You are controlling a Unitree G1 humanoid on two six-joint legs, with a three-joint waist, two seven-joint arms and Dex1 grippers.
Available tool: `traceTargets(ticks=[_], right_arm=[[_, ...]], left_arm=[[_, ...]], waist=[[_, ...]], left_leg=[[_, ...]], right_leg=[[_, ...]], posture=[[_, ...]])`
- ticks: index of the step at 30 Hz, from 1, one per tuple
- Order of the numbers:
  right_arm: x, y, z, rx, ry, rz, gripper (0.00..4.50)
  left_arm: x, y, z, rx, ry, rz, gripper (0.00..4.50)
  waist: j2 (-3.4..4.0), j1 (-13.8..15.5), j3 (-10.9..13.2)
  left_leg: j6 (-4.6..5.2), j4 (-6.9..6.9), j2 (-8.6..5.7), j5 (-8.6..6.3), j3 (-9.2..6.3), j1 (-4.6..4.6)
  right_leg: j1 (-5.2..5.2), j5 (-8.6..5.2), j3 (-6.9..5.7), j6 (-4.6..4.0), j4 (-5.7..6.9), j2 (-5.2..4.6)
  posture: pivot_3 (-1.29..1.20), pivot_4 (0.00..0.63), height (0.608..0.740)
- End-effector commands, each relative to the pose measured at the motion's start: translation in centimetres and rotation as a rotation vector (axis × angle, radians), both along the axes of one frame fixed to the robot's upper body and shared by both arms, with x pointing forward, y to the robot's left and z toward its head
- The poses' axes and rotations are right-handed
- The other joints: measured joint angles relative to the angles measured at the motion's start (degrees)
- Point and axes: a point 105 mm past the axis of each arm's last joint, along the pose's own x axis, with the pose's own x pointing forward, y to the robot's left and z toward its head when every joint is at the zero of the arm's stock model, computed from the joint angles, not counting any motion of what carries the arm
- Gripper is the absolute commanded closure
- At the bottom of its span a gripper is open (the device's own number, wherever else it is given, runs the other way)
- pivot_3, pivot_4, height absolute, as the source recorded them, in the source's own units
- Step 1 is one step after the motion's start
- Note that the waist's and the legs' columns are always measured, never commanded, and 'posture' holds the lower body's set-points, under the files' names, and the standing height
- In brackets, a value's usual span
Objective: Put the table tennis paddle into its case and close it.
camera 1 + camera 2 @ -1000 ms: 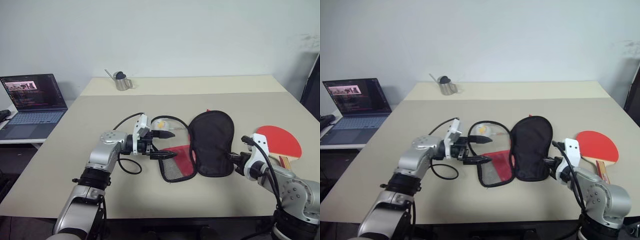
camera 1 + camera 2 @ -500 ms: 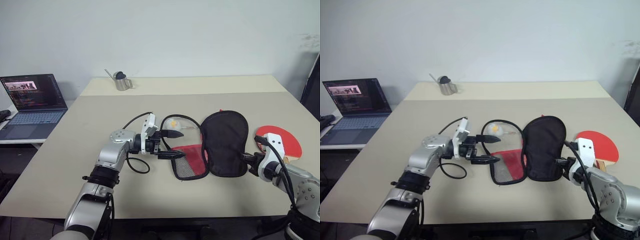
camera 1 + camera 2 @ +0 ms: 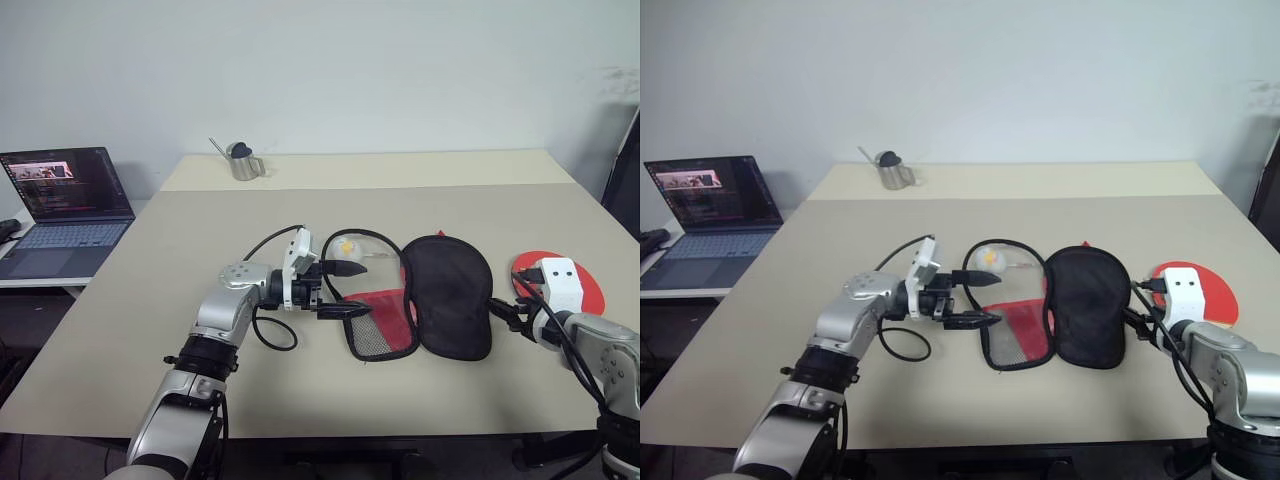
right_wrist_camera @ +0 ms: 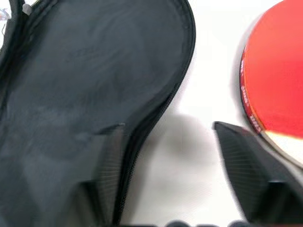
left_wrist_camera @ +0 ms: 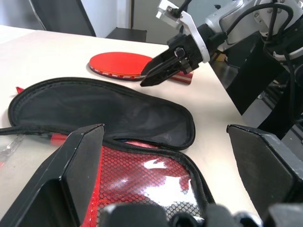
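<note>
The case (image 3: 450,295) lies unzipped mid-table, its black-lined flap spread flat and its red half with the mesh pocket (image 3: 382,325) beside it. The table tennis paddle (image 3: 592,290) rests red face up at the right, apart from the case and partly hidden by my right wrist. My left gripper (image 3: 352,287) is open and level, pointing at the case's left rim, with nothing between its fingers. In the gap between flap and paddle my right gripper (image 4: 175,156) is open over bare table, one finger (image 4: 106,170) by the flap's zipper edge.
A small metal pitcher (image 3: 241,162) stands at the table's far left. An open laptop (image 3: 62,205) sits on a lower surface left of the table. A pale ball (image 3: 347,246) lies in the case's clear pocket. The table's right edge runs close behind the paddle.
The right gripper, earlier shut on the flap's edge, dragged the case rightward, then opened and let go. The flap now lies flat, and the right hand has shifted right toward the paddle.
</note>
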Motion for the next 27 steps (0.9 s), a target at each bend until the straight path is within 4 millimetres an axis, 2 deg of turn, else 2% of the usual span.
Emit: traceTargets(ticks=[1, 4, 8, 12, 16, 22, 27], right_arm=[[-0.2, -0.5, 3.3, -0.016, -0.125, 0.028, 0.81], [-1.5, -1.0, 4.4, -0.02, -0.141, 0.054, 0.81], [-3.7, -2.6, 4.2, -0.093, -0.112, 0.018, 0.02], [-5.8, -4.2, 3.5, -0.11, -0.078, -0.06, 0.02], [-7.6, -6.0, 2.3, -0.108, -0.039, -0.155, 0.02], [-7.9, -8.4, 1.0, -0.081, -0.027, -0.248, 0.02], [-7.5, -10.0, 0.0, -0.066, -0.013, -0.271, 0.02]], left_arm=[[0.2, -0.2, 1.8, -0.055, -0.055, 0.01, 0.0], [0.4, -0.2, 2.3, -0.061, -0.068, 0.01, 0.0], [0.7, -0.1, 3.0, -0.051, -0.119, 0.021, 0.0], [0.8, 0.0, 2.9, -0.007, -0.165, 0.025, 0.0], [-0.4, -0.5, 3.1, 0.002, -0.192, -0.032, 0.0], [-1.6, -1.7, 4.0, -0.018, -0.177, -0.143, 0.0], [-1.5, -3.4, 5.1, -0.066, -0.182, -0.184, 0.0]], waist=[[-0.01, 0.1, 0.0], [-0.02, 0.2, 0.0], [-0.02, 0.5, 0.0], [-0.02, 0.5, 0.0], [-0.03, 0.6, 0.0], [-0.03, 0.6, 0.0], [-0.05, 0.8, 0.0]], left_leg=[[0.0, 0.0, -0.01, 0.0, 0.0, 0.0], [0.0, 0.0, -0.01, 0.0, -0.01, -0.04], [0.0, -0.07, 0.0, -0.01, -0.04, -0.11], [-0.08, -0.06, -0.04, -0.07, 0.11, -0.12], [-0.08, -0.03, -0.04, -0.07, 0.1, -0.13], [-0.08, 0.0, 0.0, -0.07, 0.18, -0.09], [-0.08, 0.02, -0.03, -0.06, 0.18, -0.1]], right_leg=[[0.01, 0.0, 0.0, 0.01, -0.02, 0.0], [0.06, 0.04, 0.0, 0.07, -0.2, 0.0], [0.16, 0.12, -0.07, 0.21, -0.56, 0.0], [0.16, 0.22, 0.04, 0.37, -0.66, -0.05], [0.16, 0.22, 0.04, 0.38, -0.66, -0.05], [0.19, 0.07, 0.05, 0.12, -0.66, -0.05], [0.22, 0.07, 0.05, 0.12, -0.66, -0.06]], posture=[[0.0, 0.15, 0.74], [0.0, 0.15, 0.74], [0.0, 0.15, 0.74], [0.0, 0.15, 0.74], [0.0, 0.15, 0.74], [0.0, 0.15, 0.74], [0.0, 0.15, 0.74]])
